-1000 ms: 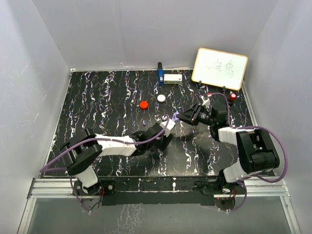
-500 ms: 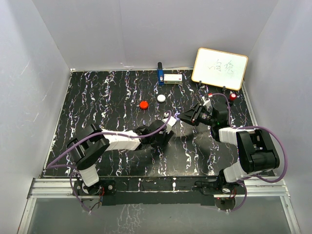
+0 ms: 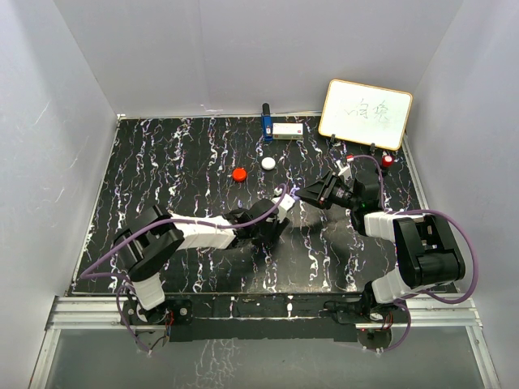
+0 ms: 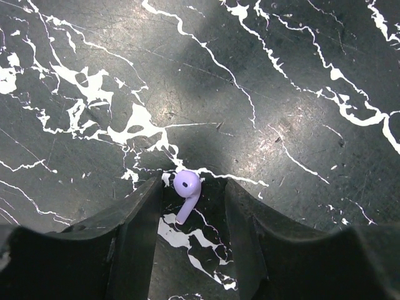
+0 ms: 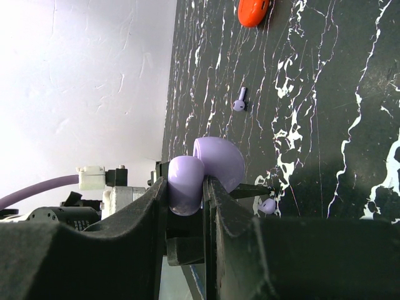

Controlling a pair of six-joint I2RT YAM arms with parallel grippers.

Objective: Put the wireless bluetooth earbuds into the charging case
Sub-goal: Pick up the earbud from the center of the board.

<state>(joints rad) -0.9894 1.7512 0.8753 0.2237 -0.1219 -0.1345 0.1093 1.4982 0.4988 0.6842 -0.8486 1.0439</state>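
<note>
left fingers (image 4: 147,206): narrow, straddling purple earbud (image 4: 187,186) on counter (image 4: 300,94), not gripping | right fingers (image 5: 222,212): holding purple charging case (image 5: 187,181)

Whiteboard (image 3: 366,113), red pod (image 3: 239,173), white pod (image 3: 268,163)

purple earbud (image 4: 186,190) on tbl; 2nd earbud (image 5: 240,100) apart; purple case (image 5: 203,169) open.

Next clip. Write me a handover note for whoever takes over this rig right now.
Left gripper: jaws open on either side of a purple earbud lying on the table; not yet gripped.
Right gripper: shut on the open purple case.
Second earbud: loose on the table, short of the red pod.
Done: case in hand.
Left: grip each earbud and seat both in the case.
</note>
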